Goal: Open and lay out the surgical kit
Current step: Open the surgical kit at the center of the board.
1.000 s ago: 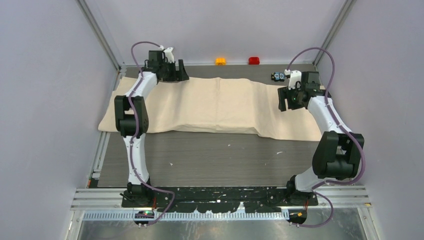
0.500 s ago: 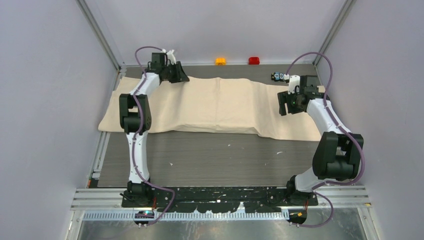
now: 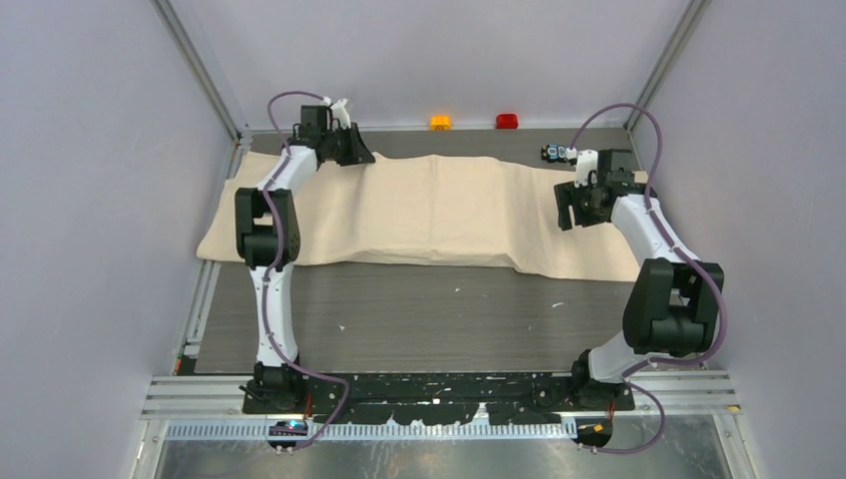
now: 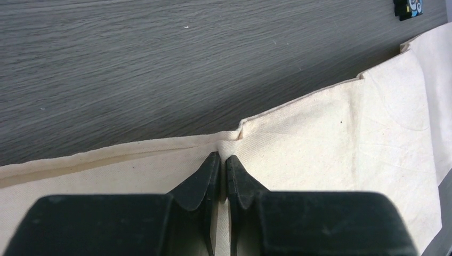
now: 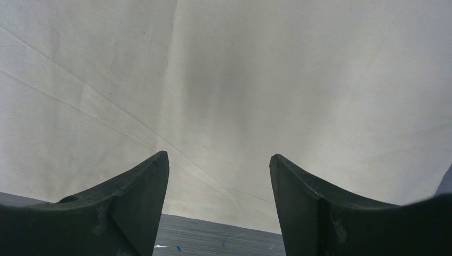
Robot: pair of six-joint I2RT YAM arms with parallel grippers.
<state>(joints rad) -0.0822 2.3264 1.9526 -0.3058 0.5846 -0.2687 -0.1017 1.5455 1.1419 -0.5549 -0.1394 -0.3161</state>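
Left gripper [image 4: 223, 157] nipped tight on the far hem of the big beige cloth [image 3: 439, 210] spread across the dark wood-grain table [image 3: 419, 309], right gripper [image 5: 218, 156] hanging wide open over its right end.

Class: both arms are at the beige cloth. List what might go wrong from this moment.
The left fingers pinch only a thin fold at the far edge of the cloth; it may slip on pulling.
The right fingers hang open over the cloth, so a one-sided pull could skew it.
The gadget beside the far edge might get swept.
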